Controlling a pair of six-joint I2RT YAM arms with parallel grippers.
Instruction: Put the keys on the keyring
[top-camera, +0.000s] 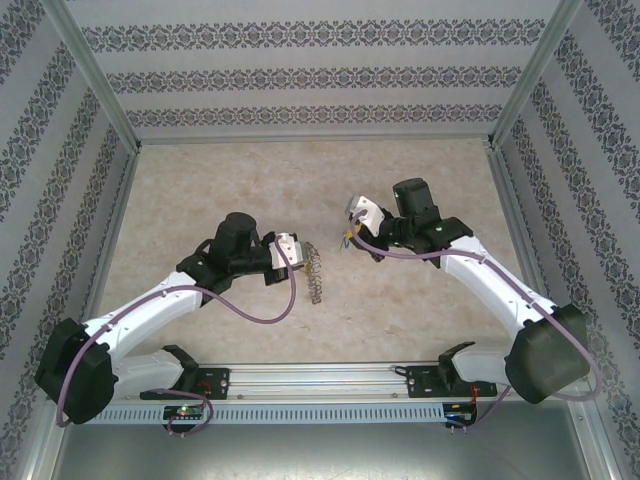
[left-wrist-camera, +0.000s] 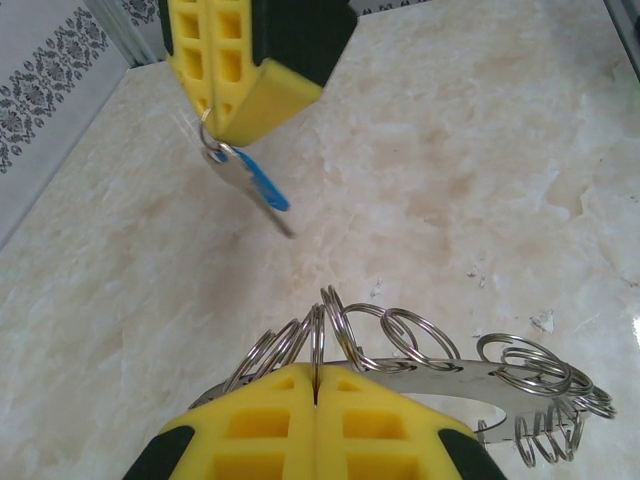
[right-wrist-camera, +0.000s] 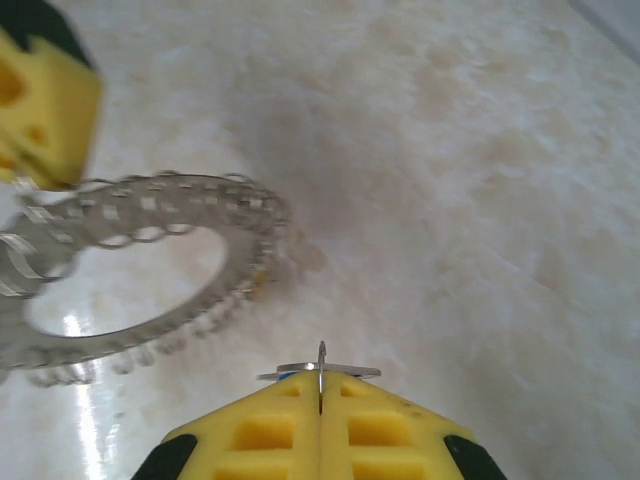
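The keyring (left-wrist-camera: 440, 368), a flat grey metal ring fringed with wire loops, hangs off the tabletop. My left gripper (left-wrist-camera: 316, 375) is shut on one of its loops. From above, the keyring (top-camera: 315, 273) stands on edge just right of the left gripper (top-camera: 296, 252). My right gripper (left-wrist-camera: 207, 118) is shut on a small split ring that carries the blue-headed key (left-wrist-camera: 262, 188), dangling blade-down. In the right wrist view that key (right-wrist-camera: 345, 372) shows edge-on at the right gripper (right-wrist-camera: 320, 385), with the blurred keyring (right-wrist-camera: 150, 205) to the left. The overhead view has the right gripper (top-camera: 353, 220) up and right of the keyring.
The beige marble-patterned tabletop (top-camera: 200, 190) is bounded by patterned walls and metal frame posts (top-camera: 118, 120). A rail (top-camera: 320, 378) with both arm bases runs along the near edge. A purple cable (top-camera: 262, 315) loops below the left arm.
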